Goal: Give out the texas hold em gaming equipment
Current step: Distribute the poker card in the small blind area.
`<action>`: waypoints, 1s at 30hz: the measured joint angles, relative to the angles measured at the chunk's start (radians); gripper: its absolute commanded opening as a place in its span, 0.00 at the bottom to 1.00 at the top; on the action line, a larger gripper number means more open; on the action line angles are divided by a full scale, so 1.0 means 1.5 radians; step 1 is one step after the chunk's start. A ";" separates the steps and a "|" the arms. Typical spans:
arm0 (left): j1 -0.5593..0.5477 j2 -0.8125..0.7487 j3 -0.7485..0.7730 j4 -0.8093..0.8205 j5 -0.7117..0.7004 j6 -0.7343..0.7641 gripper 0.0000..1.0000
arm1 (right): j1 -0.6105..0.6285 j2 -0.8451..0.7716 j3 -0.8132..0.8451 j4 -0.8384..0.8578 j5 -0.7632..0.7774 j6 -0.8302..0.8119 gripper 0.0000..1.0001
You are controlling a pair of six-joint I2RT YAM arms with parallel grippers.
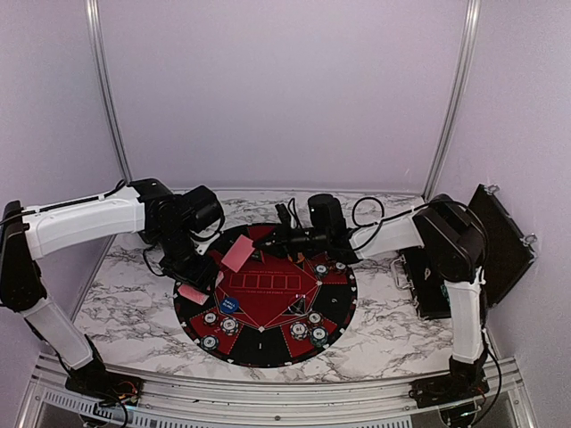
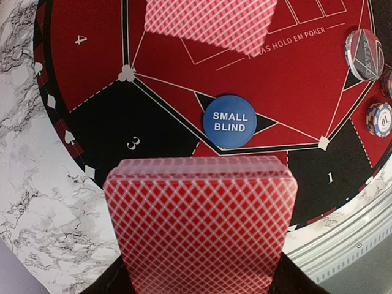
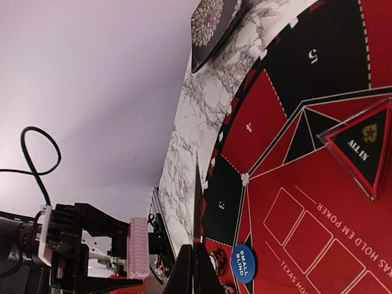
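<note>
Dealing is under way. The left claw point(image 1: 191, 278) is part-open, clamped round the deck point(image 2: 202, 226), which hangs over the mat's point(image 2: 98, 122) left rim. The right claw point(image 3: 195, 268) is pinched shut on one card point(image 1: 239, 254), held edge-up above the mat's left half, near the deck. The blue marker point(image 2: 226, 121) lies on the mat just inside that rim, and chips point(image 1: 219, 325) sit along the mat's near edge. By my read, this card is on its way to a seat. Next: carry it over a numbered segment, lower it flat, then part the fingers so it doesn't flip.
</note>
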 measured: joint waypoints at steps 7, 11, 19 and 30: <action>0.001 -0.004 0.000 -0.001 0.000 -0.004 0.53 | 0.048 0.086 0.083 -0.016 0.006 -0.004 0.00; 0.001 -0.004 0.000 -0.001 0.000 -0.004 0.53 | 0.071 0.129 0.127 -0.027 0.013 -0.007 0.00; 0.001 -0.004 0.001 -0.005 -0.001 -0.004 0.53 | 0.102 0.187 0.187 -0.056 0.032 -0.020 0.00; 0.001 -0.004 0.001 -0.008 -0.001 -0.004 0.53 | 0.127 0.222 0.251 -0.100 0.053 -0.041 0.00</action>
